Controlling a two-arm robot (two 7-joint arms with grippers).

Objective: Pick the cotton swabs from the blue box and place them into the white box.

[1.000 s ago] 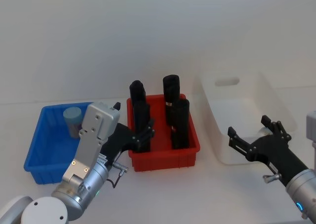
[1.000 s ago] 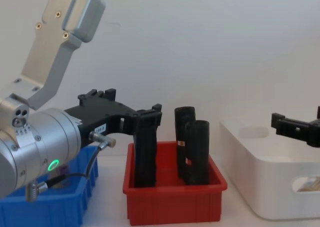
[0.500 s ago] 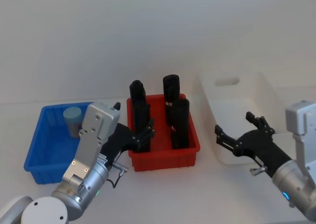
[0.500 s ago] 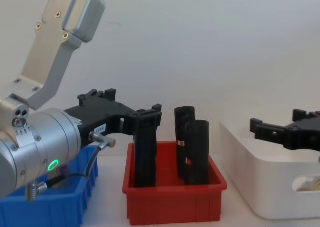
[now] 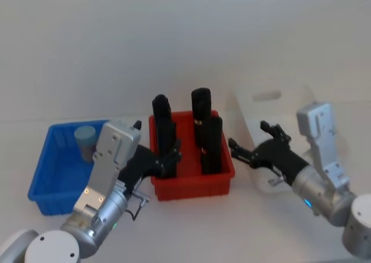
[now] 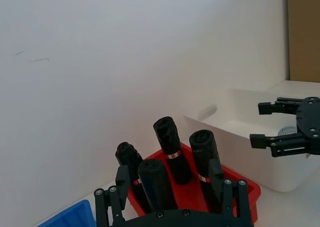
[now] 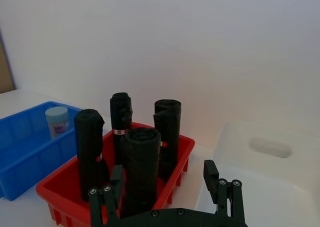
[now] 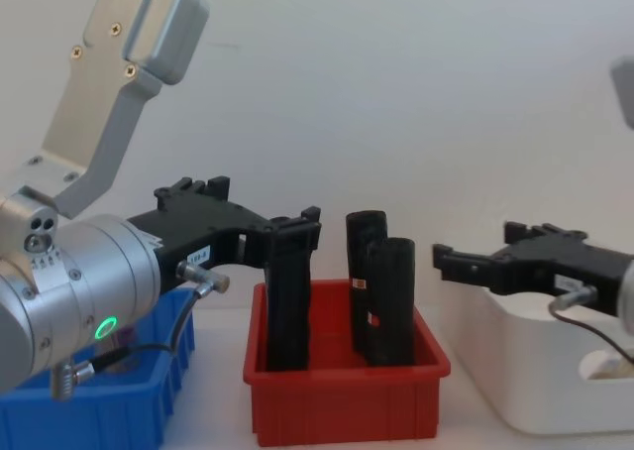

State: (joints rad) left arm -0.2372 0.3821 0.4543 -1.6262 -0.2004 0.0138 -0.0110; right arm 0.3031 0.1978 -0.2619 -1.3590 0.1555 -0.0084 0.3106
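Observation:
One cotton swab jar (image 5: 85, 140) with a pale blue lid stands in the far corner of the blue box (image 5: 43, 179); it also shows in the right wrist view (image 7: 56, 121). The white box (image 5: 272, 98) sits at the right (image 8: 535, 381). My left gripper (image 5: 155, 140) hangs open at the red bin's left front corner, right of the blue box (image 8: 109, 410). My right gripper (image 5: 249, 134) is open and empty above the white box's left wall, fingers pointing left toward the red bin (image 8: 477, 247). Something small and pale blue (image 6: 287, 131) shows inside the white box, behind the right gripper.
Between the two boxes stands a red bin (image 5: 194, 186) holding several tall black rolls (image 5: 201, 106) upright, reaching well above its rim. A white wall rises close behind the boxes. Bare white table lies in front of them.
My right gripper has swung left, from over the white box's near end to its left wall beside the red bin, and its wrist has turned. The left arm has not moved.

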